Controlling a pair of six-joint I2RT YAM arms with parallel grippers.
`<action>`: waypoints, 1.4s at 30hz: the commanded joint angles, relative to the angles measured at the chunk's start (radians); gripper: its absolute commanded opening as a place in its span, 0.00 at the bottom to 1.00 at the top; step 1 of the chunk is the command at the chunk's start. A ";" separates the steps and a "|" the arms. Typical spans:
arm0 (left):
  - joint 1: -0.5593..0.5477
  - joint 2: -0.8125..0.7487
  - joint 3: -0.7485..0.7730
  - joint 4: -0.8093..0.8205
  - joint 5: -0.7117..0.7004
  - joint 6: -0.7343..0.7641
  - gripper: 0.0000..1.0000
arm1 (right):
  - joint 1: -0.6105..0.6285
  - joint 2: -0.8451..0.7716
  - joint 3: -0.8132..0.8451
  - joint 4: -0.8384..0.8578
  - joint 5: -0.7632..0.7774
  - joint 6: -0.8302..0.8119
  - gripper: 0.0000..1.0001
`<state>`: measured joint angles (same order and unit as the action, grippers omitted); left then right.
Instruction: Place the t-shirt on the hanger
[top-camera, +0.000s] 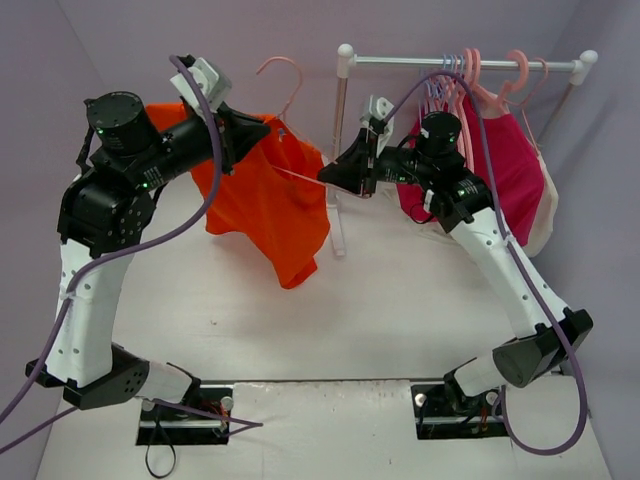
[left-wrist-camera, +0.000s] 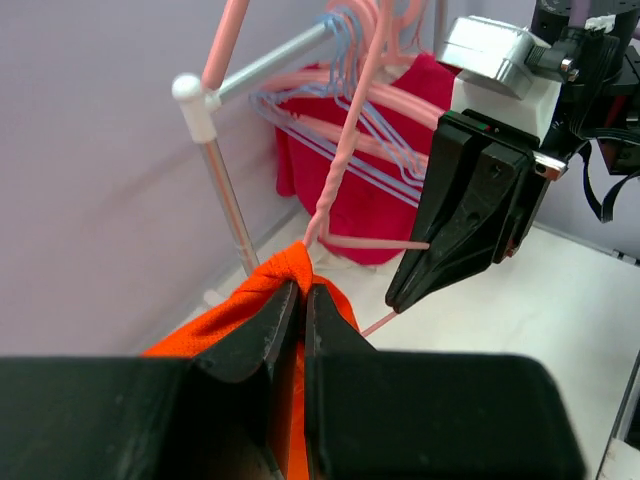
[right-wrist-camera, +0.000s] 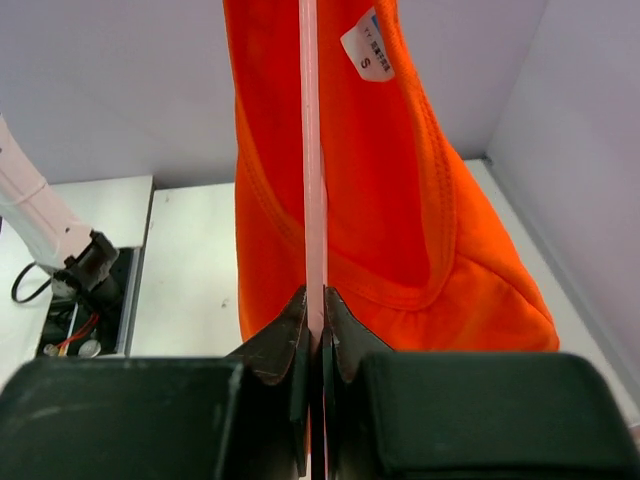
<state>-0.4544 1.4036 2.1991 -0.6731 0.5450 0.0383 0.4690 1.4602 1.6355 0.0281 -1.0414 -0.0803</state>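
We are mid-threading, as we judge it, with everything held in the air just left of the rack's (top-camera: 460, 62) near post. The t-shirt (top-camera: 270, 215) hangs above the table (top-camera: 400, 300) and does not rest on it. The left gripper (left-wrist-camera: 300, 292) has its fingers pinched tight on a fold of orange cloth at the top of the shirt, right beside the hanger's stem. The right gripper (right-wrist-camera: 315, 305) is clamped just as narrowly on the hanger (right-wrist-camera: 312, 150), gripping the thin pink shoulder arm that points toward the rack's post. From the right wrist view that arm runs along the neck opening, with the white label (right-wrist-camera: 367, 45) beside it. We cannot tell how far the far shoulder is seated inside the cloth. To do this step well, we should hold the hanger level and steady with the right hand and let the left do the moving. It should draw the collar along the pink arm toward the post rather than tug downward, which would twist the thin plastic or drag the seated side out. We need to release the right grip only once cloth covers that end. We should also work away from the magenta shirt (top-camera: 515, 165) and the spare hangers on the rack, where a hook could snag.
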 joint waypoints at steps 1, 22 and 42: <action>-0.010 -0.011 -0.048 0.039 -0.097 -0.027 0.00 | 0.019 -0.055 -0.108 0.144 -0.023 -0.006 0.00; -0.067 0.014 -0.053 0.038 -0.160 -0.010 0.16 | 0.022 -0.035 -0.137 0.339 -0.025 0.079 0.00; -0.065 -0.080 -0.037 0.037 -0.210 0.067 0.53 | 0.017 0.026 -0.190 0.371 -0.039 0.080 0.00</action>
<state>-0.5076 1.3756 2.1319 -0.6624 0.3156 0.0787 0.4908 1.4755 1.4342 0.2707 -1.0818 -0.0178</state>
